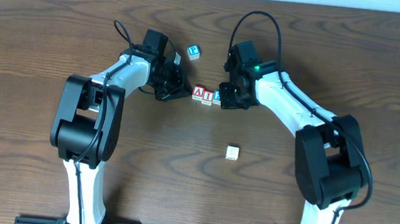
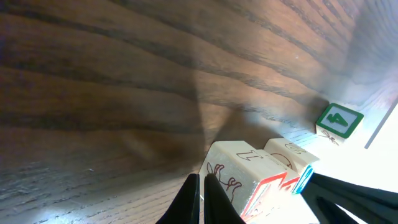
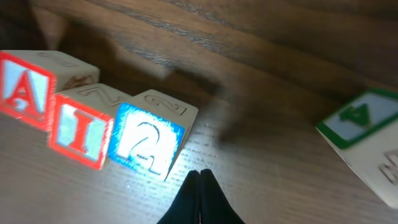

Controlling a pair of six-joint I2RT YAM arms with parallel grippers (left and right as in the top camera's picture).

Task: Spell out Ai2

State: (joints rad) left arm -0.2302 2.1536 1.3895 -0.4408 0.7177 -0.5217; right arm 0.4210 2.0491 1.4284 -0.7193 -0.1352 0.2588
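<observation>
Left hand point(image 2: 201, 182) closed, right hand point(image 3: 200, 177) closed — 2 block point(image 3: 148, 140) partly hidden overhead — under right hand

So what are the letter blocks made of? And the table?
The A block, I block and 2 block look like pale bare wood, with carved sides and matte red or blue paint on the tops. The table looks like dark wood, or a wood-print coating: wavy grain lines, slight shine. I can't tell which.
</observation>
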